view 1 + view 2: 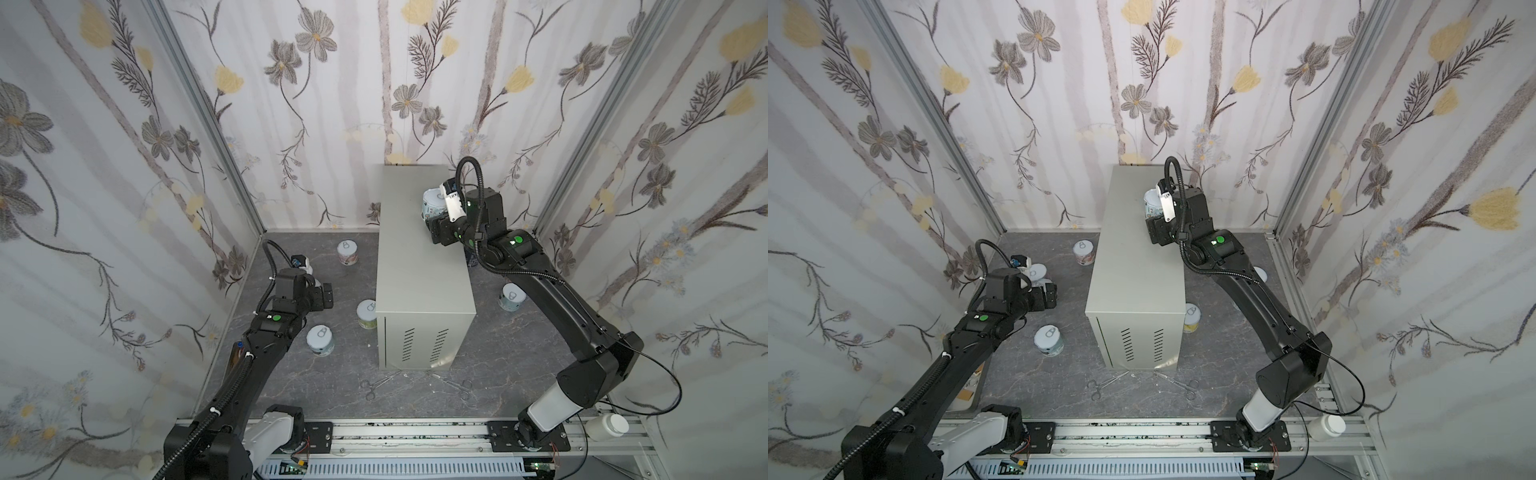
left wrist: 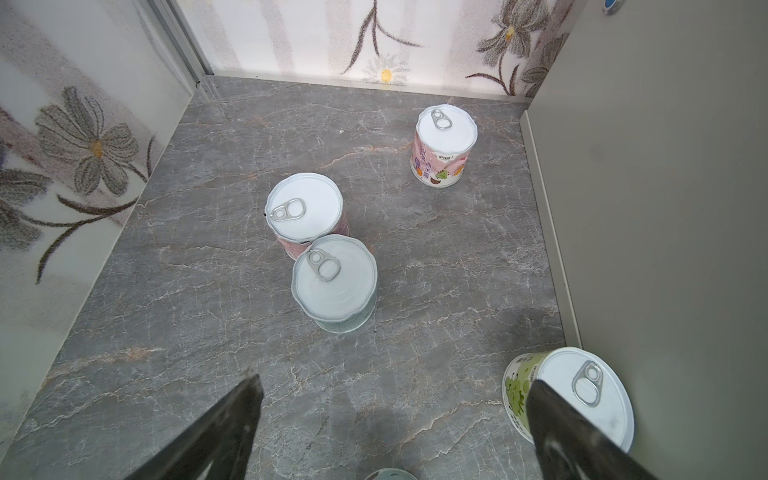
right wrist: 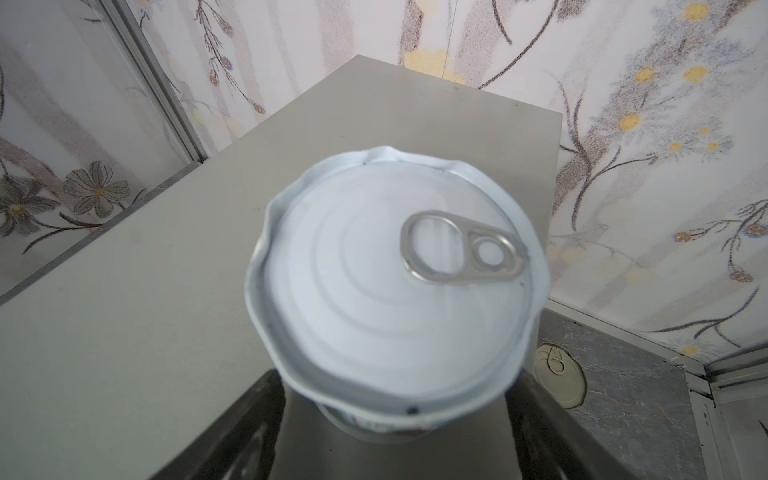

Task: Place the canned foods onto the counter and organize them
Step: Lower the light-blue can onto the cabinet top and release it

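Right hand (image 1: pixel 434 216) over the top of the tall light-grey metal desk (image 1: pixel 415 257), a short silver-lidded can with a blue-white label (image 1: pixel 431 203) between its jaws at the far right part of the top. Wrist view: can lid (image 3: pixel 390 282) fills the frame, jaws at either side of the can body; whether they clamp it or have let go, I cannot tell.

Left hand (image 2: pixel 395 415) spread wide, holding nothing, well above the dark marbled floor (image 2: pixel 208 332). Ahead of it a teal-label can (image 2: pixel 334 284) touching a pink-label can (image 2: pixel 305 210); a pink-white can (image 2: pixel 444 145) farther off near the desk; a green-label can (image 2: pixel 540 386) beside the desk wall, just behind one finger.
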You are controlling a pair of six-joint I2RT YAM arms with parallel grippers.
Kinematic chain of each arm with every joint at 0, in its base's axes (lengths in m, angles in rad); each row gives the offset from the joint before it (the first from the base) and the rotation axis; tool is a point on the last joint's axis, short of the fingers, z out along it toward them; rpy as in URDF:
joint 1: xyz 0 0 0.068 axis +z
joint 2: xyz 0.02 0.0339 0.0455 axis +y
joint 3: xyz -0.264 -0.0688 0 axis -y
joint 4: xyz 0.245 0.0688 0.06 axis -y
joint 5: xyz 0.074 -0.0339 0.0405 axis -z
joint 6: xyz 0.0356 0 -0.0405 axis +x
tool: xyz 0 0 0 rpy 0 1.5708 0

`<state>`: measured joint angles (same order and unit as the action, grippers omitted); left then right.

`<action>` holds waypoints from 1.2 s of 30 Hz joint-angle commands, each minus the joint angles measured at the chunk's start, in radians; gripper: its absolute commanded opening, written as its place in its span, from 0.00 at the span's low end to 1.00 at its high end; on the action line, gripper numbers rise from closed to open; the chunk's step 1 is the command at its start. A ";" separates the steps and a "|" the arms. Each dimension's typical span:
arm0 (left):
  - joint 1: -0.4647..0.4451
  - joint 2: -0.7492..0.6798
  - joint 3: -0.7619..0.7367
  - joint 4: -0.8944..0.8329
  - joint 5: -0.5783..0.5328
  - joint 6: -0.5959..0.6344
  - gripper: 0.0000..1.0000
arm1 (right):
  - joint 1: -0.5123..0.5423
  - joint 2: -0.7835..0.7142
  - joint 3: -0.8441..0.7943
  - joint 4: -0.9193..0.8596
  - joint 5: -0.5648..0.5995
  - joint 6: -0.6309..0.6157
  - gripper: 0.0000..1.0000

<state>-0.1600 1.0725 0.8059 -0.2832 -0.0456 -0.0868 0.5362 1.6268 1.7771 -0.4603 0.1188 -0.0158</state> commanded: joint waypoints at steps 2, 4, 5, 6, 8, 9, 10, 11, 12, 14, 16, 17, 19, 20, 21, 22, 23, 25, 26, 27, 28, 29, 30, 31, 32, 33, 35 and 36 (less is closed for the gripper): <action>0.000 0.001 -0.003 0.031 -0.009 -0.002 1.00 | -0.004 -0.001 -0.004 0.091 0.021 0.010 0.78; 0.000 0.003 -0.006 0.035 -0.004 -0.002 1.00 | -0.008 0.005 -0.004 0.112 0.021 0.014 0.76; 0.000 0.004 -0.007 0.036 -0.001 -0.002 1.00 | -0.007 0.008 -0.004 0.120 0.021 0.015 0.75; 0.000 0.006 -0.007 0.038 0.000 -0.002 1.00 | -0.010 0.013 -0.004 0.130 0.020 0.017 0.73; 0.000 0.009 -0.009 0.039 0.000 -0.002 1.00 | -0.013 0.020 -0.004 0.148 0.018 0.019 0.72; 0.000 0.010 -0.008 0.039 0.001 -0.002 1.00 | -0.017 0.026 -0.004 0.157 0.015 0.023 0.71; 0.000 0.010 -0.010 0.039 0.001 -0.002 1.00 | -0.018 0.031 -0.002 0.166 0.012 0.022 0.70; 0.000 0.010 -0.012 0.041 0.000 -0.001 1.00 | -0.022 0.034 -0.002 0.174 0.010 0.023 0.70; 0.000 0.010 -0.011 0.042 -0.002 -0.002 1.00 | -0.023 0.040 0.001 0.182 0.009 0.023 0.69; 0.000 0.010 -0.013 0.044 -0.005 -0.001 1.00 | -0.029 0.050 0.004 0.198 0.007 0.026 0.67; 0.000 0.010 -0.014 0.045 -0.005 -0.001 1.00 | -0.035 0.062 0.010 0.217 -0.003 0.027 0.66; 0.000 0.012 -0.016 0.046 -0.005 -0.001 1.00 | -0.038 0.070 0.017 0.222 -0.007 0.028 0.66; 0.000 0.012 -0.017 0.048 -0.007 -0.001 1.00 | -0.044 0.090 0.039 0.228 -0.015 0.027 0.64; 0.000 0.014 -0.018 0.049 -0.008 -0.001 1.00 | -0.045 0.100 0.048 0.229 -0.017 0.025 0.64; 0.000 0.015 -0.017 0.049 -0.008 0.000 1.00 | -0.049 0.111 0.058 0.231 -0.018 0.023 0.64; -0.001 0.015 -0.018 0.049 -0.008 0.001 1.00 | -0.051 0.121 0.067 0.235 -0.018 0.023 0.64; 0.000 0.015 -0.019 0.049 -0.008 0.001 1.00 | -0.054 0.131 0.077 0.236 -0.015 0.023 0.64; 0.000 0.014 -0.018 0.049 -0.012 0.001 1.00 | -0.061 0.150 0.095 0.235 -0.015 0.026 0.64; 0.000 0.012 -0.019 0.049 -0.011 0.001 1.00 | -0.065 0.158 0.102 0.237 -0.015 0.025 0.64; 0.000 0.012 -0.019 0.049 -0.013 0.001 1.00 | -0.067 0.166 0.110 0.240 -0.013 0.026 0.64; 0.000 0.012 -0.021 0.050 -0.013 0.002 1.00 | -0.067 0.173 0.114 0.243 -0.012 0.024 0.64; 0.000 0.012 -0.021 0.050 -0.013 0.001 1.00 | -0.069 0.179 0.120 0.244 -0.009 0.023 0.64; 0.000 0.012 -0.021 0.050 -0.013 0.001 1.00 | -0.072 0.184 0.124 0.247 -0.006 0.024 0.64; 0.000 0.014 -0.020 0.050 -0.013 0.001 1.00 | -0.073 0.189 0.126 0.251 -0.002 0.023 0.64; 0.000 0.013 -0.022 0.050 -0.014 0.001 1.00 | -0.076 0.193 0.128 0.252 0.001 0.025 0.64; 0.000 0.014 -0.021 0.050 -0.015 0.001 1.00 | -0.079 0.198 0.130 0.254 0.002 0.027 0.64; 0.000 0.014 -0.022 0.050 -0.015 0.002 1.00 | -0.084 0.207 0.135 0.259 0.007 0.029 0.64; 0.000 0.014 -0.022 0.050 -0.014 0.002 1.00 | -0.086 0.210 0.135 0.261 0.007 0.028 0.64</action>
<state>-0.1600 1.0855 0.7868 -0.2577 -0.0494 -0.0864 0.4553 1.8271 1.9034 -0.2306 0.1047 0.0105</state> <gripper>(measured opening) 0.998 0.640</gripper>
